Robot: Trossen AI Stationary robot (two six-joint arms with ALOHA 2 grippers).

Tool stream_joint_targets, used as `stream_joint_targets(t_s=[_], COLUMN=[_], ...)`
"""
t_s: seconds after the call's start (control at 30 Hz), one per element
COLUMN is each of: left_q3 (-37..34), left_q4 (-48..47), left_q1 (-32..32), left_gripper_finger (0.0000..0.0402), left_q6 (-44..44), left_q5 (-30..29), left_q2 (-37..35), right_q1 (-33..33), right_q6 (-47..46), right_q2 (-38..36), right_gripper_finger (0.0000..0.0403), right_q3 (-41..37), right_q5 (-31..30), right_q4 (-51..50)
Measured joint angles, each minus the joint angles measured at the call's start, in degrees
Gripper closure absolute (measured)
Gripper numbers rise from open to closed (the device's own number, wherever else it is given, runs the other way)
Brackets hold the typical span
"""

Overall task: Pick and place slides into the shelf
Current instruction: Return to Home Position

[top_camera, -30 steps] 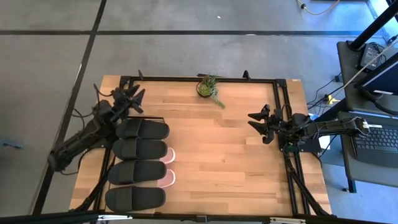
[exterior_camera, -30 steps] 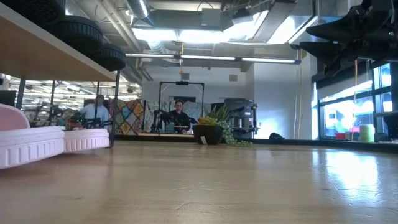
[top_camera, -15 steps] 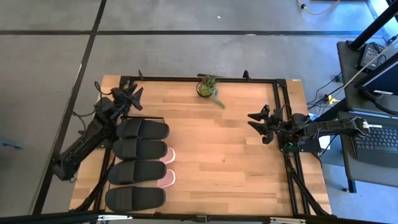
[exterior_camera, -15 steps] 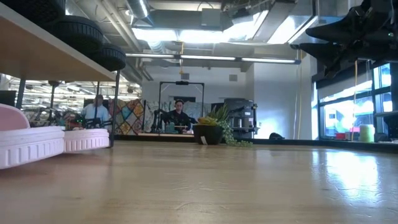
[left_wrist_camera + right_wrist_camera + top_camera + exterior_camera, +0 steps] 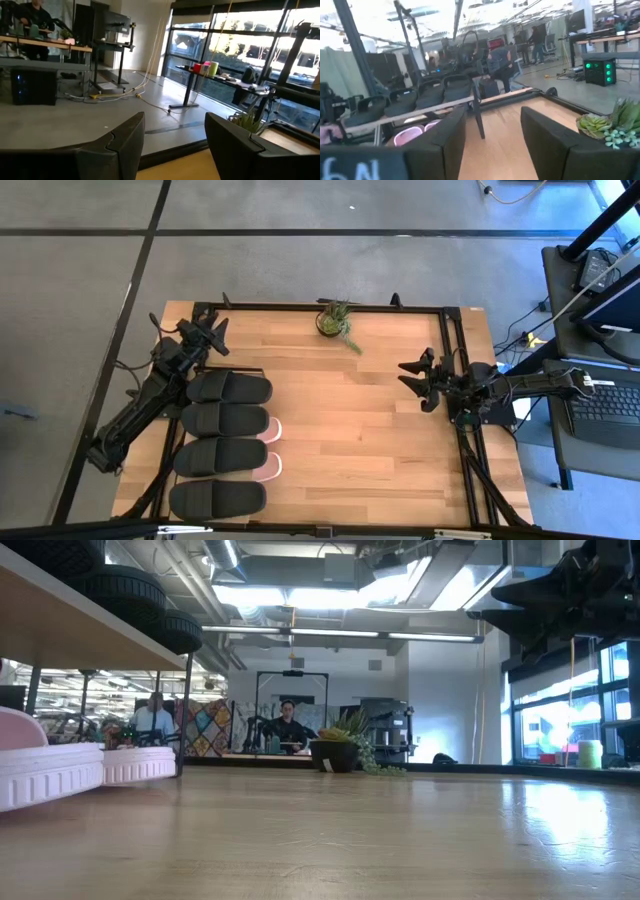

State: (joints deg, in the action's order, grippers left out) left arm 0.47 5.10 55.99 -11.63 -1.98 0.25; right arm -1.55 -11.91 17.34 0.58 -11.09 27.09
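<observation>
The sorting looks finished. Four black slides [image 5: 224,420] lie side by side on top of the shelf [image 5: 70,635] along the left side of the counter [image 5: 350,440], toes pointing left. The two pink slides [image 5: 50,775] sit underneath it on the counter surface, and from above only their heels peek out past the plank. No slide lies loose anywhere else on the counter, so nothing seems left to place; what remains, by my reading, is only for the arms to settle at rest.

The left pincer [image 5: 207,332] hangs over the far left corner, just past the far end of the shelf, its fingers spread wide with nothing between them. The right pincer [image 5: 413,378] waits at the right side, well apart from the shelf, also spread wide and empty.

The black slides are matte, with a broad smooth strap and a thick ribbed sole edge. The pink ones are pale and soft-looking, with a blocky tread pattern along the side of the sole. The shelf is a thin light-wood plank on slim dark legs. The counter is pale butcher-block wood with a slight sheen, framed by dark metal rails. A small potted plant [image 5: 336,321] with spiky green leaves stands at the far edge.
</observation>
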Motion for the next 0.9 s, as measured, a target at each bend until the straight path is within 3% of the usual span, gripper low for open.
stream_joint_targets(t_s=[0.47,0.7,0.9], left_q3=[-0.02,-0.02,-0.02], left_q4=[0.0,0.0,0.0], left_q1=[-0.02,-0.02,-0.03], left_gripper_finger=[0.0203,0.0203,0.0203], left_q6=[0.19,0.19,0.23], left_q5=[-0.24,-0.26,-0.29], left_q2=[0.0,0.0,0.0], right_q1=[0.25,1.39,1.41], right_q6=[9.43,9.79,16.72], right_q2=[-1.47,-8.94,-17.18], right_gripper_finger=[0.0215,0.0215,0.0215], right_q3=[0.02,0.04,0.39], right_q5=[-1.72,-16.47,-10.52], right_q4=[-0.54,-8.86,-10.7])
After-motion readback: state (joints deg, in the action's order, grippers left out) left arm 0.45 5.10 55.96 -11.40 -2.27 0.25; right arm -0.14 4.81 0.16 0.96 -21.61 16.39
